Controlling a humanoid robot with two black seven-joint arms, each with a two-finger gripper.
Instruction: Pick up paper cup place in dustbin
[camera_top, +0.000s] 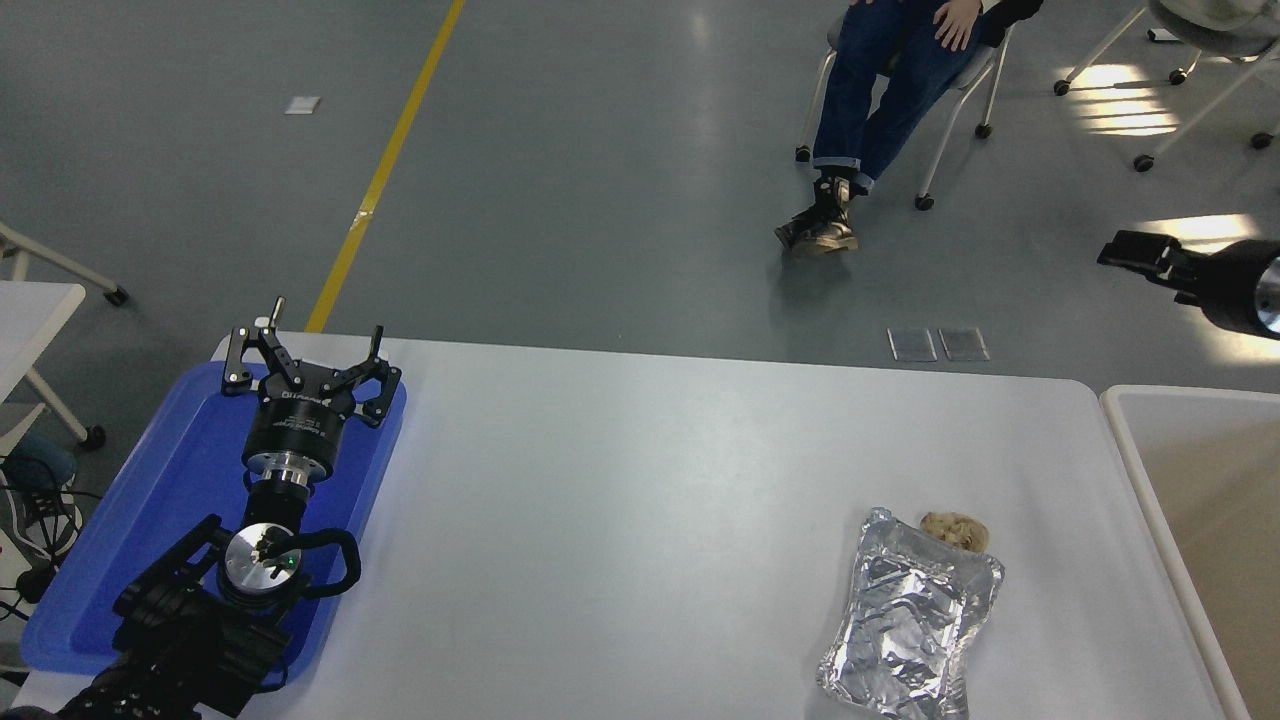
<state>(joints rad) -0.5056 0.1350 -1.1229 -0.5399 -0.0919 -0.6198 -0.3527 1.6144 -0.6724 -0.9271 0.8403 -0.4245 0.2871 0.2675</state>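
Dustbin (1120, 402) white-rimmed, beige inside, beside table (650, 480)

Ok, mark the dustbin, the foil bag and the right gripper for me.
dustbin (1128, 440): head view, on its white rim, left edge.
foil bag (905, 625): head view, on its crinkled middle.
right gripper (1130, 250): head view, on its dark tip at the right edge.

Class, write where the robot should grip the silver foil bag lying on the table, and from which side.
Probably the far right corner seam of the foil bag, approached from the right by the right pincer: the bag lies flat on the table, so only its thin crimped edge offers a pinch.
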